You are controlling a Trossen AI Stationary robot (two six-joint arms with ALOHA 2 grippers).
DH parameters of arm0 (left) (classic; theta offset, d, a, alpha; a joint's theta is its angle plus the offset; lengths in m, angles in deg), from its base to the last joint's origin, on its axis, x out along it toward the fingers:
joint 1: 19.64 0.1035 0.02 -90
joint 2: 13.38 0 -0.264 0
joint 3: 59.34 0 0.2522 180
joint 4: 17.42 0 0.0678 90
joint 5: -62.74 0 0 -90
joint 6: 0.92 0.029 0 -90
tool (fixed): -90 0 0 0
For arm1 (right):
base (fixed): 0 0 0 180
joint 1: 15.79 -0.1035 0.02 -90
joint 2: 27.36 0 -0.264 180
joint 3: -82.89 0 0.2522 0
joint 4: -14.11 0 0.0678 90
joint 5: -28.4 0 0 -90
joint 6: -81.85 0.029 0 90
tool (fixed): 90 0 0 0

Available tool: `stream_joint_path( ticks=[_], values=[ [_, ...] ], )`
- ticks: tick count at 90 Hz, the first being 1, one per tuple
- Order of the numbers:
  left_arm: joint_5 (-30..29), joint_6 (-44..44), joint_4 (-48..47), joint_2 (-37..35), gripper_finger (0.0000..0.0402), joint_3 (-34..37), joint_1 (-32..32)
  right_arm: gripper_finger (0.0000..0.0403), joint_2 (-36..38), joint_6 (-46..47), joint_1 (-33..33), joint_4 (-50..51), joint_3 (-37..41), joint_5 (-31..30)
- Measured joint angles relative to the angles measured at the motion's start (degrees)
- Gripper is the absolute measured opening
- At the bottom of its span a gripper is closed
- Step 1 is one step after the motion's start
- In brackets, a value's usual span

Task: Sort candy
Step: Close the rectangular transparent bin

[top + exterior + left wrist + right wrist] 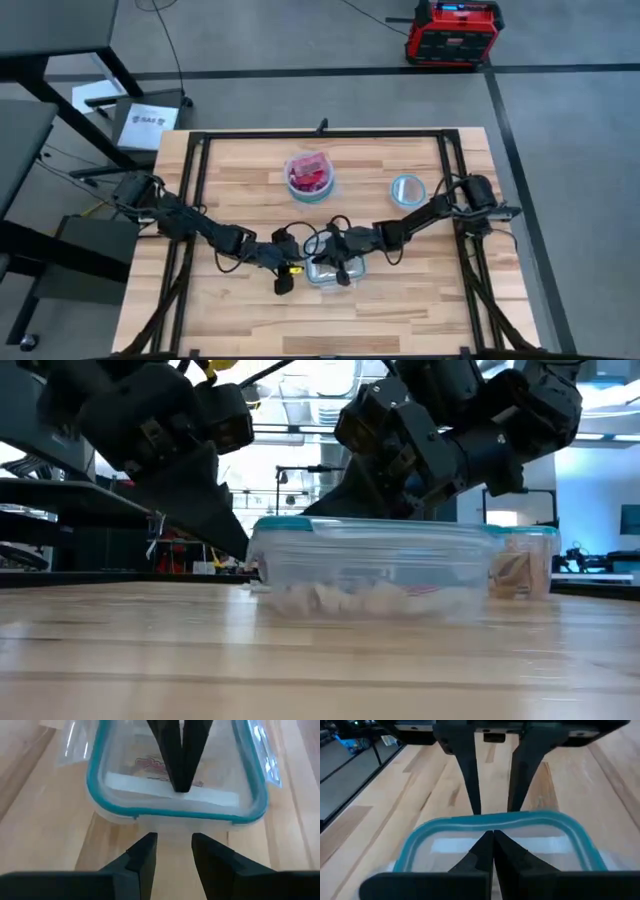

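A clear rectangular tub (322, 284) with a teal rim stands near the middle of the table and holds whitish wrapped candy (350, 598). One candy with red print (150, 765) lies on the tub's floor. My right gripper (493, 837) is shut, and its fingertips rest on the tub's closed lid. My left gripper (173, 845) is open and slants downward, just short of the tub's left end wall (165, 824), touching nothing. A round bowl (310, 176) farther back holds red candy. My right gripper has its shut fingertips (182, 787) on the tub's lid, slanting in from above and from the table's right. No candy shows between them.
A second clear round bowl (407, 188) with a bluish rim stands at the right, behind the right arm. A black frame (320, 135) runs round the wooden table top. Bare wood lies along the near edge (330, 325).
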Motion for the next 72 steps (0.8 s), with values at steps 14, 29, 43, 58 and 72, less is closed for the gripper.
stream_joint_path(
  ticks=[14, 29, 43, 58, 72],
  values=[
    [1.09, 0.25, 6.29, 4.08, 0.0113, -0.49, 0.57, 0.0, -1.73, -0.36, -0.14, 0.25, -1.19, 0.49],
    [2.91, 2.55, -3.44, 5.38, 0.0113, -5.69, 0.4, 0.0, -3.17, -0.95, -0.65, 1.2, -3.24, 1.08],
    [0.15, 4.83, -13.09, 3.66, 0.0113, -8.62, -0.87, 0.0, 1.07, -1.03, -0.5, 6.28, -3.26, 0.13],
    [-0.58, 6.46, -24.14, -0.71, 0.0113, -12.17, -1.56, 0.0, 9.66, 0.54, -1.5, 17.14, -3.03, -0.12],
    [-1.27, 10.75, -26.44, -4.49, 0.0113, -14.8, -1.03, 0.0, 19.96, 8.07, -4.99, 32.31, -3.21, -3.01]
  ],
)
